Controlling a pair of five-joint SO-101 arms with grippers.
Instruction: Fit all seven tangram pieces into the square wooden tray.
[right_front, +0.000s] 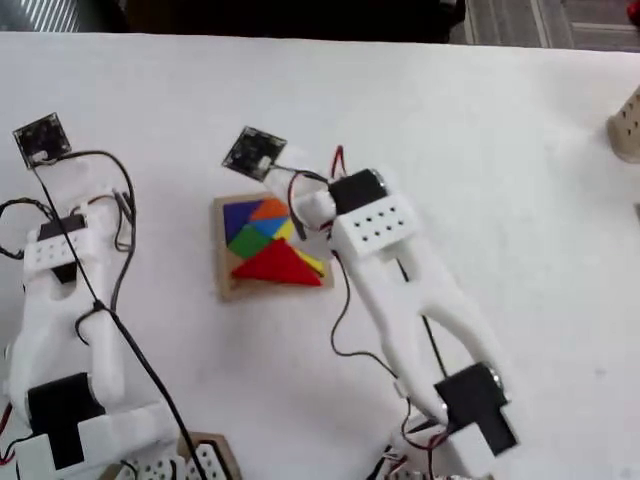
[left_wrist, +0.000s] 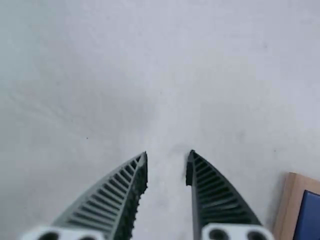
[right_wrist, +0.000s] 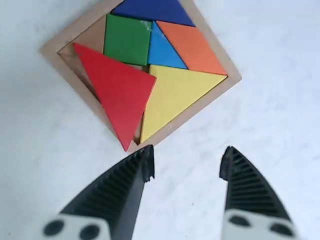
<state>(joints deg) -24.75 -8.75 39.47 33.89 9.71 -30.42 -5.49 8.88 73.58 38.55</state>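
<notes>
I count: one square wooden tray (right_wrist: 49, 50). Six coloured pieces visible to me. Four triangles: large red triangle (right_wrist: 118, 90), large yellow triangle (right_wrist: 172, 95), dark blue triangle (right_wrist: 152, 10), small light blue triangle (right_wrist: 162, 52). One green square (right_wrist: 127, 39). One orange four-sided piece (right_wrist: 192, 47). Two black ribbed grippers: left gripper (left_wrist: 166, 160), right gripper (right_wrist: 187, 160).

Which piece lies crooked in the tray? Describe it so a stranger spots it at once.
On the white table, find the square wooden tray of coloured pieces. The red triangle is the big one beside the yellow triangle. Unlike its seated neighbours, it lies askew, its tip poking over the tray's rim.
</notes>
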